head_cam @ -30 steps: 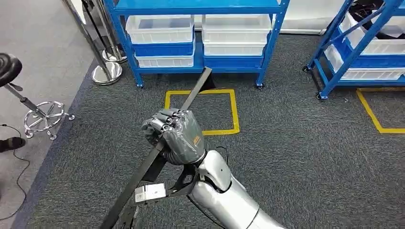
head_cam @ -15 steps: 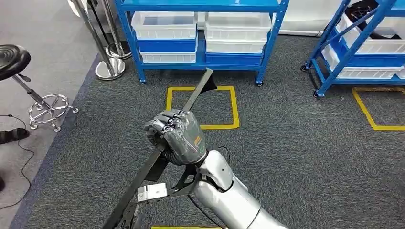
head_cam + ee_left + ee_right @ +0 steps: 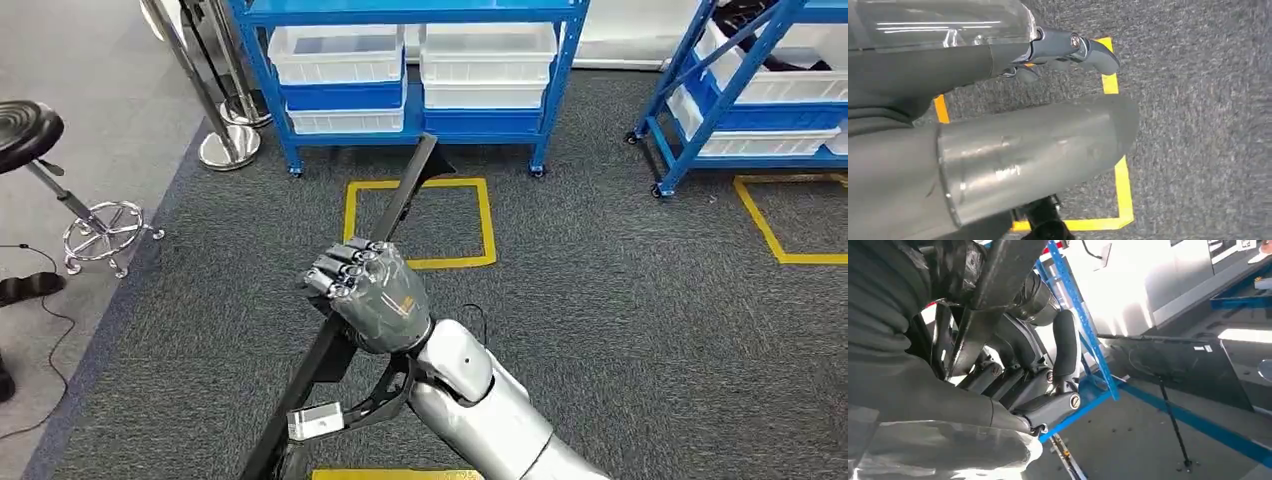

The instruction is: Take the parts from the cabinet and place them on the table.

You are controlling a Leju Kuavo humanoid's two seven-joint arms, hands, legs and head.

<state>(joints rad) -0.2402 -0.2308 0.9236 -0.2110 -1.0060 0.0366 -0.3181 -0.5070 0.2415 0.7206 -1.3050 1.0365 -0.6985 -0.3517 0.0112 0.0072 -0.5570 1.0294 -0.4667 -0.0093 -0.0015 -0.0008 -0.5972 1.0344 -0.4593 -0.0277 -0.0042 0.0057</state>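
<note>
The right hand (image 3: 368,295) is clenched around a long, flat black metal bar (image 3: 400,200), which slants toward one o'clock over grey carpet (image 3: 620,300) (blue shelving rack (image 3: 410,60) at twelve). The left hand is open and empty.
</note>
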